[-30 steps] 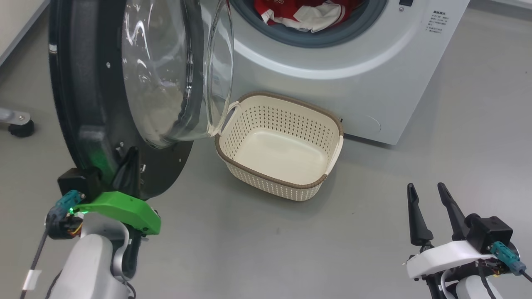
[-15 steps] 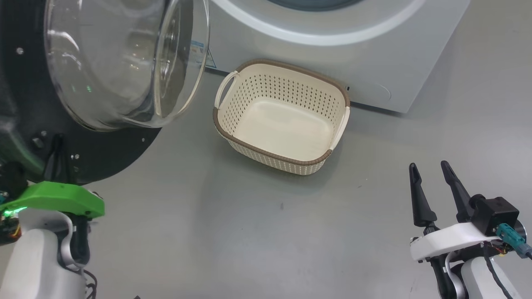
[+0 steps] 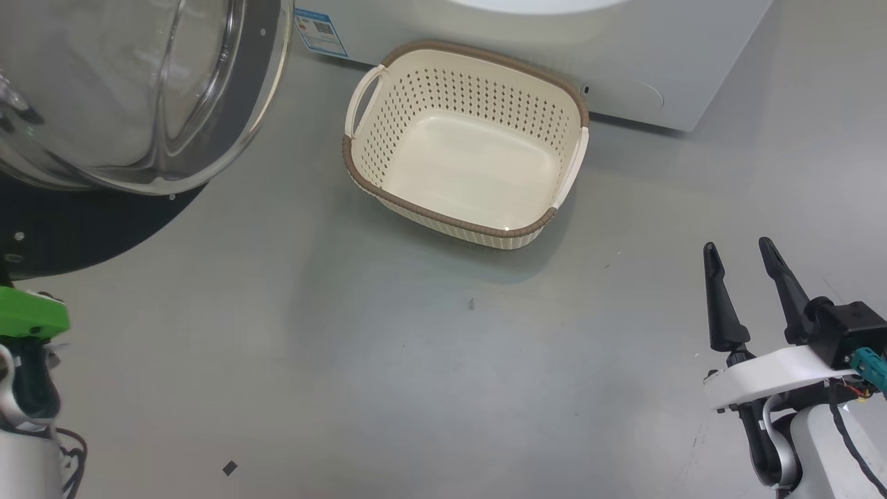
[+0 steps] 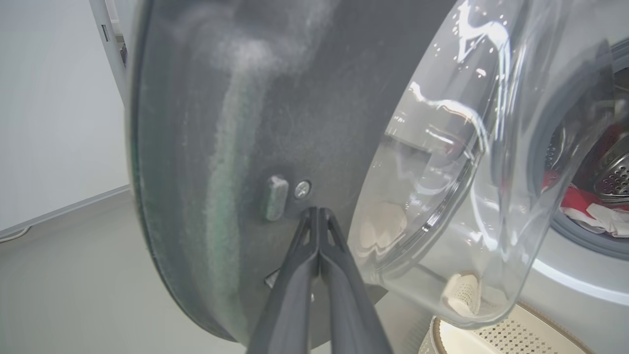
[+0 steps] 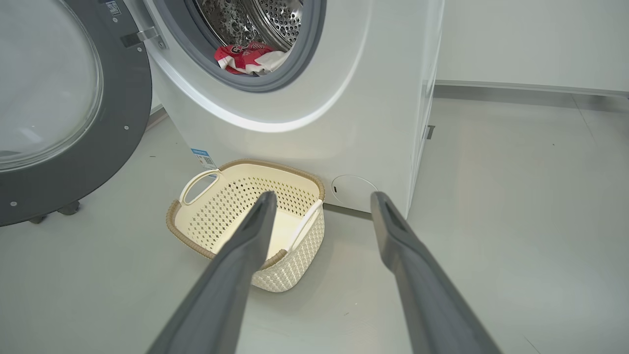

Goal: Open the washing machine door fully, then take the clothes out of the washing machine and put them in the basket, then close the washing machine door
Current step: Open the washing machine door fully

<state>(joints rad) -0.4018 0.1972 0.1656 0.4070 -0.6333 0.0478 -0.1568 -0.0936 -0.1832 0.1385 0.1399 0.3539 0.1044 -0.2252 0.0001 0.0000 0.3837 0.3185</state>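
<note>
Left gripper is pushing with fingers pressed together, tips on the door's black inner face beside a screw. Door is swinging wider: a second ago its glass was overlapping the basket handle, now it's sitting well clear to the left; the head camera is dipping too. Probably near fully open, so unloading is likely coming next. Clothes are lying in the washer mouth, basket waiting empty just in front. Right gripper is idling low, fingers apart, pointing toward the basket.

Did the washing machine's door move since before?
Yes. The washing machine door has swung further open, leftward in the head view, away from the basket; earlier its glass overlapped the basket's handle.
</note>
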